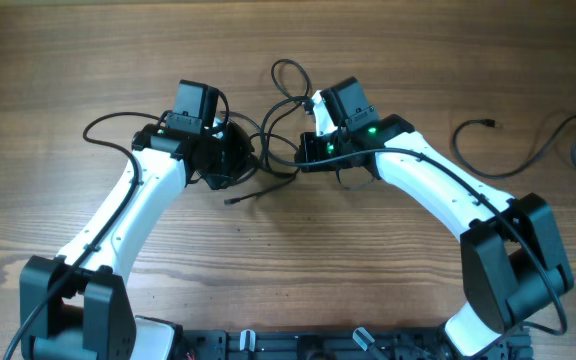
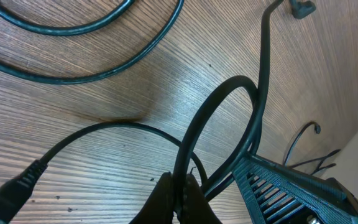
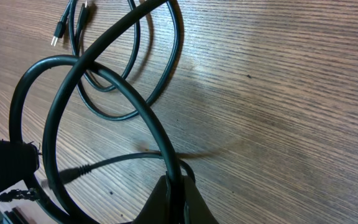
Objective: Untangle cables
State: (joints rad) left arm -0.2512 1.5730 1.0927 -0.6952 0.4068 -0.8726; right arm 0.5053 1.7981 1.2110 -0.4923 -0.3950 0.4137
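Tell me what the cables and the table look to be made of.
The cables: black, smooth, faintly glossy jacket, likely rubber or soft plastic; they bend in loose loops and catch soft highlights. The table: wood or wood-look laminate, satin finish; fine grain lines show, but which one is unclear.

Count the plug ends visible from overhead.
2. One plug lies just below the tangle at centre; the other ends the separate cable at far right. More are probably hidden in the tangle.
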